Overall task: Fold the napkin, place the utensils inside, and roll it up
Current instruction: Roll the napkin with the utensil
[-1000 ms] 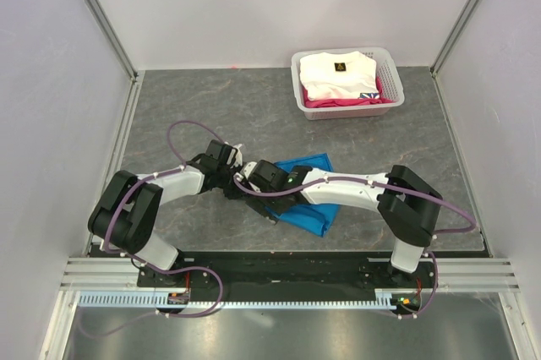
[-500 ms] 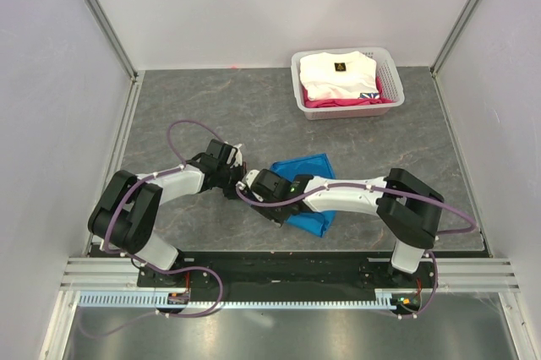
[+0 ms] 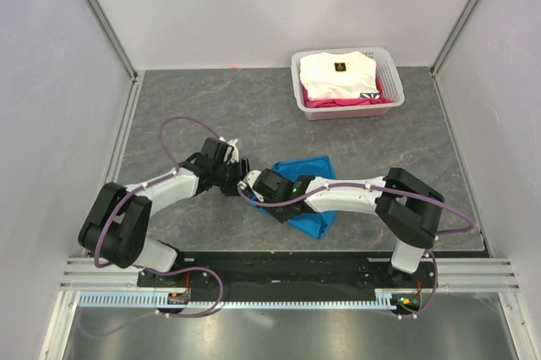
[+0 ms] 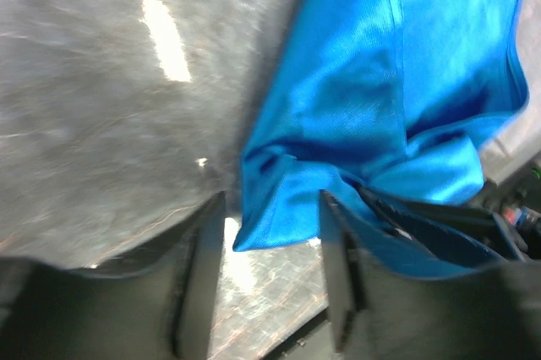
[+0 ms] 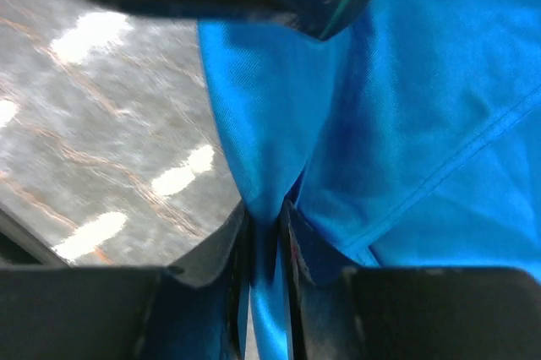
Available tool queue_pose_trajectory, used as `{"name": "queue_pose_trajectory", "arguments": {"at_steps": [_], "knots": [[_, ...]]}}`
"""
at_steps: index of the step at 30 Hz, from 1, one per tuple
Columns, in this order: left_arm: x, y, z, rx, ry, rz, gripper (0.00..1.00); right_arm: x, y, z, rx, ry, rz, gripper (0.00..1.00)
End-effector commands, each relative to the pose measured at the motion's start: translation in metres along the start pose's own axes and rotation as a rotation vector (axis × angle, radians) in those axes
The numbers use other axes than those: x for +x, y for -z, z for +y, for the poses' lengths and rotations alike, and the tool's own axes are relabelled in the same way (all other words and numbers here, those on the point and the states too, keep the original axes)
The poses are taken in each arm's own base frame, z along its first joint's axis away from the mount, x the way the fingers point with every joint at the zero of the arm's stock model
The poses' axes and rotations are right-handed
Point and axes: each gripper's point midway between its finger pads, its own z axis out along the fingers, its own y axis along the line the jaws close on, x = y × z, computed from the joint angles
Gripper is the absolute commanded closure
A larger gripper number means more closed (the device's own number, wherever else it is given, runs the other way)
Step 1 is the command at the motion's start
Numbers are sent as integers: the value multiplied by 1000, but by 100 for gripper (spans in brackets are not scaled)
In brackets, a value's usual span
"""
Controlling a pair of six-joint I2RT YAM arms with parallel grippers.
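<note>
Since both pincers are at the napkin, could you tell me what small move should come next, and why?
Probably the left pincer should back away a little. It stands open with only a corner of the napkin between its fingers, while the right pincer is shut on a bunched fold, so the right one alone holds it.

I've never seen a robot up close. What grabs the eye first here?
The bright blue napkin, bunched up in the middle of the scene. The right gripper pinches a fold of it, while the left gripper stands open at its corner. Far back on the right sits a white basket of folded clothes.
</note>
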Motion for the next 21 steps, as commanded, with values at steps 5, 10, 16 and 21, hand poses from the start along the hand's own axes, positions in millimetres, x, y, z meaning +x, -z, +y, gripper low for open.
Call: {"name": "queue_pose_trajectory", "arguments": {"at_steps": [5,10,16,21], "knots": [[-15,29,15,-84,22,-203,31,36,1,31,-246,-67,91,78],[-19,47,6,-29,-25,-329,30,30,9,41,-394,-103,68,79],[-9,48,-11,100,-74,-332,30,21,14,38,-514,-172,36,79],[-5,47,-19,165,-110,-335,30,19,16,38,-667,-246,39,80]]}}
